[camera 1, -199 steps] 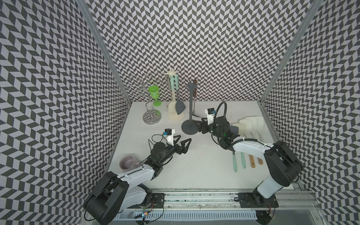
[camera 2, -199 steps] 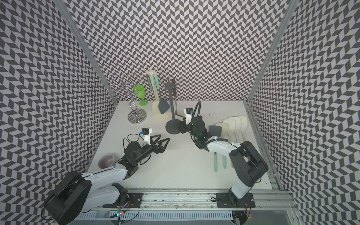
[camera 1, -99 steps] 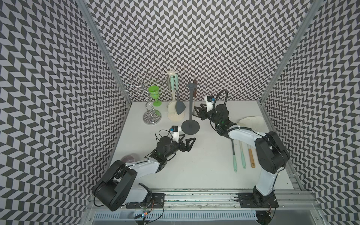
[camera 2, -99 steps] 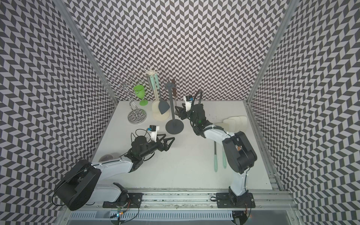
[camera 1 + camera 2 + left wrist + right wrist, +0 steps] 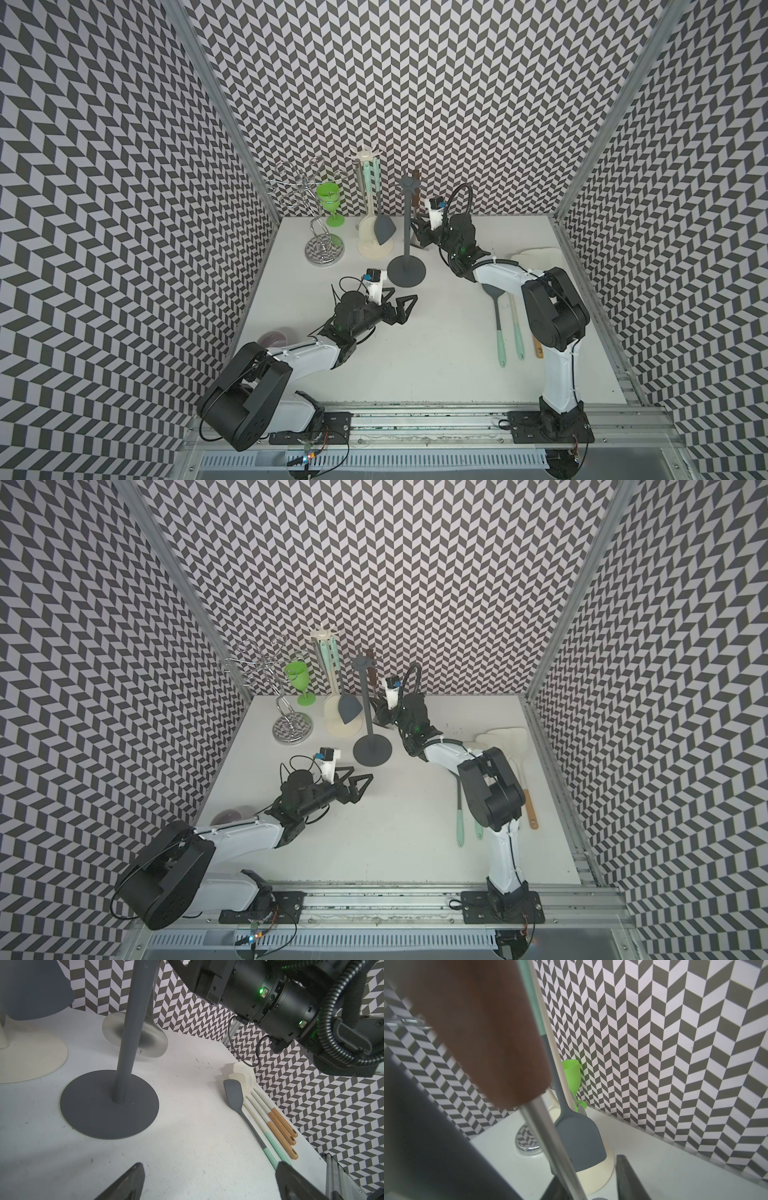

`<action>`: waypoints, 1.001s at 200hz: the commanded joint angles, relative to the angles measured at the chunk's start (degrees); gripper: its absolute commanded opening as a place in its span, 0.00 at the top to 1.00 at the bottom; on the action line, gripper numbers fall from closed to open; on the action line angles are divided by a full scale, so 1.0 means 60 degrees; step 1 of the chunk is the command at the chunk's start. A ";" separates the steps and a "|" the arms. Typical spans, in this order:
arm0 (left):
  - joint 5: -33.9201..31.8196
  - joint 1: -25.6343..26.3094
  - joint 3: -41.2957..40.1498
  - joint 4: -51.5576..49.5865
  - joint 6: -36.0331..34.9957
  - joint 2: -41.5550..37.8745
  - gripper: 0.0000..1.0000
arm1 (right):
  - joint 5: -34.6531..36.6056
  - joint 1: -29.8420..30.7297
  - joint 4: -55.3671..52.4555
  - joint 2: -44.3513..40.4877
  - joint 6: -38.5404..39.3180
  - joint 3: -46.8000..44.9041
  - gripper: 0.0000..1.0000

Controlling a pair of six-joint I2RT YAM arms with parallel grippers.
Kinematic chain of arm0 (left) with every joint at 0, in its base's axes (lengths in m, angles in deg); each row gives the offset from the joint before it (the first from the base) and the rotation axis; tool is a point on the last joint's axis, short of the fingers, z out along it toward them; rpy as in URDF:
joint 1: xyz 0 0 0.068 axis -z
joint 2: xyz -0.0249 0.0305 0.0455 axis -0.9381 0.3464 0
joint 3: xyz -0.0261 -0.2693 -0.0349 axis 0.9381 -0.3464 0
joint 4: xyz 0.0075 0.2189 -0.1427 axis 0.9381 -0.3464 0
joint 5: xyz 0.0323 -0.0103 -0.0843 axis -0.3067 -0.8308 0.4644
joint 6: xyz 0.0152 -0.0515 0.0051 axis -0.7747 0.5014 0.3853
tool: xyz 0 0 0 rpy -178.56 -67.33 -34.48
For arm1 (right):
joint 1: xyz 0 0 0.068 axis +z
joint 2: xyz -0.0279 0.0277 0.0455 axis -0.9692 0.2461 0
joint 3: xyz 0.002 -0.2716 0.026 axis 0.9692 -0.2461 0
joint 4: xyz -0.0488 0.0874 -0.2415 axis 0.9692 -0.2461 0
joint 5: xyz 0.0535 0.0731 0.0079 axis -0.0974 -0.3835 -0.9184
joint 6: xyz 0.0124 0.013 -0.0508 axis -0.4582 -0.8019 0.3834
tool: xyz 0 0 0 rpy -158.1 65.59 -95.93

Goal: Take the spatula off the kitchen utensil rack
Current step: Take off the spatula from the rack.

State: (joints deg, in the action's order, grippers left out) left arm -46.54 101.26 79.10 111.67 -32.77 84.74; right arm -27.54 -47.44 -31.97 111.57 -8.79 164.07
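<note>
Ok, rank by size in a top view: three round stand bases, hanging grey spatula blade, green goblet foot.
1. Dark grey rack base, chrome stand base, cream rack base: alike, unranked.
2. Hanging dark grey spatula blade.
3. Green plastic goblet foot.

rack [image 5: 406, 232]: dark grey pole on round base, stood upright, far centre.
spatula [image 5: 415, 183]: brown handle, metal shaft and blade; hung blade-down from the rack's top.

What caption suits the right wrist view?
Right pincer straddling the metal shaft of the brown-handled spatula; grey spatula and green cup behind.
</note>
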 commanded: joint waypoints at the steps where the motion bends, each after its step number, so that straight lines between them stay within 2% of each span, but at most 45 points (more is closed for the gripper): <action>1: -0.0048 0.0063 0.0084 0.0007 -0.0201 -0.0256 0.00 | 0.0171 -0.0031 0.0603 0.0088 0.0580 0.0407 0.77; 45: -0.0144 0.0063 0.0020 0.0002 -0.0264 -0.0424 0.00 | 0.0295 -0.0026 0.0328 -0.0205 0.0874 0.0447 1.00; 81: -0.0247 0.0077 -0.0147 0.0110 -0.0301 -0.0718 0.00 | 0.0683 -0.0017 0.0148 -0.0414 0.0915 0.0490 1.00; 117: -0.0361 0.0107 -0.0271 0.0167 -0.0330 -0.0925 0.00 | 0.1854 0.0096 -0.0171 -0.0634 0.0759 0.0564 1.00; 169: -0.0506 0.0150 -0.0455 0.0273 -0.0389 -0.1247 0.00 | 0.2678 0.0588 -0.0176 -0.1134 0.1667 0.0449 1.00; 200: -0.0586 0.0165 -0.0556 0.0346 -0.0418 -0.1413 0.00 | 0.3394 0.0702 -0.0300 -0.1414 0.1623 0.0398 1.00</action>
State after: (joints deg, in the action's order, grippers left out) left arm -49.23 101.85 76.77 111.83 -34.10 77.58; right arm -12.46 -43.81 -38.04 107.89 -0.16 165.49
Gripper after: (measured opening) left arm 0.996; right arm 0.090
